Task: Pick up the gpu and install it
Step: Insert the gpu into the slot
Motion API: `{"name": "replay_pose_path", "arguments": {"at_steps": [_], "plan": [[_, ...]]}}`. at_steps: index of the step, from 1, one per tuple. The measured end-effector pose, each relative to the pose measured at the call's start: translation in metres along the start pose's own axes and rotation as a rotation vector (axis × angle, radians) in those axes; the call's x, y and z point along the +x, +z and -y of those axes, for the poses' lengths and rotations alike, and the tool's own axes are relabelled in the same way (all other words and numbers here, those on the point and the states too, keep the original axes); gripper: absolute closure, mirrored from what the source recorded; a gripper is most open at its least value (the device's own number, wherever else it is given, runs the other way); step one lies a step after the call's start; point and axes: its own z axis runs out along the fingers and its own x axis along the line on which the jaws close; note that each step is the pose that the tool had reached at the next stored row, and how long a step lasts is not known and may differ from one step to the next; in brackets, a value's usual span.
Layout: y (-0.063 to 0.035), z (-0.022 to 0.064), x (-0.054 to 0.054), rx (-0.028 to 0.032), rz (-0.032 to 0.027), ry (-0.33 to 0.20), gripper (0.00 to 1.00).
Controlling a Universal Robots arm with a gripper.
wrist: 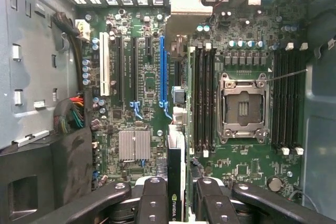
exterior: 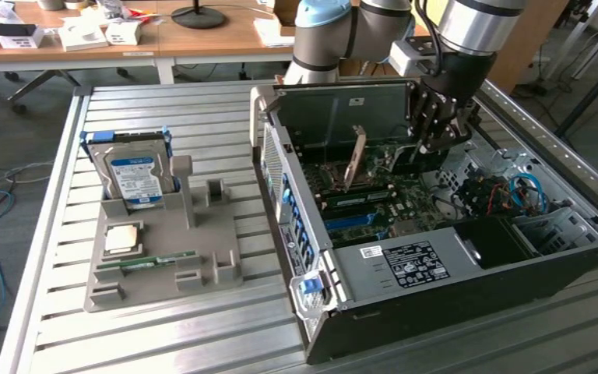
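- Nearest, an open computer case (exterior: pixel 310 234) is set on a slatted metal table (exterior: pixel 174 335); a black labelled box (exterior: pixel 413 261) is housed in its near end.
- To the exterior view's left of the case, a grey holder tray (exterior: pixel 211 269) is laid on the table. A green RAM stick (exterior: pixel 159 261) and a pale square chip (exterior: pixel 122 238) are kept in its near recesses, and a hard drive (exterior: pixel 136 181) is stood upright in its far slot.
- Deeper in the case, a green motherboard (wrist: pixel 247 166) is mounted, with red and blue cables (exterior: pixel 517 193) bundled at the exterior view's right.
- Above the motherboard, the gpu (wrist: pixel 175 177) is held edge-on, clear of the board. It is clamped between the fingers of the gripper (wrist: pixel 179 205), and its edge is seen between a blue slot (wrist: pixel 163 72) and the memory slots (wrist: pixel 202 98).
- Farthest, wooden desks (exterior: pixel 216 39) are strewn with boxes.
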Motion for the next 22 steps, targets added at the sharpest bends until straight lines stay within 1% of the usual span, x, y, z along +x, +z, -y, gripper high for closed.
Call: {"name": "replay_pose_path", "arguments": {"at_steps": [3,12,16,22], "plan": [[0.0001,0.0,0.002,0.0001,0.0004,0.0,0.74],[-0.0001,0.0003,0.014,0.0,0.0001,0.0,0.74],[0.0001,0.0004,0.014,0.0,0.0,0.002,0.74],[0.0012,0.0002,0.014,0.0004,-0.001,0.036,0.74]]}}
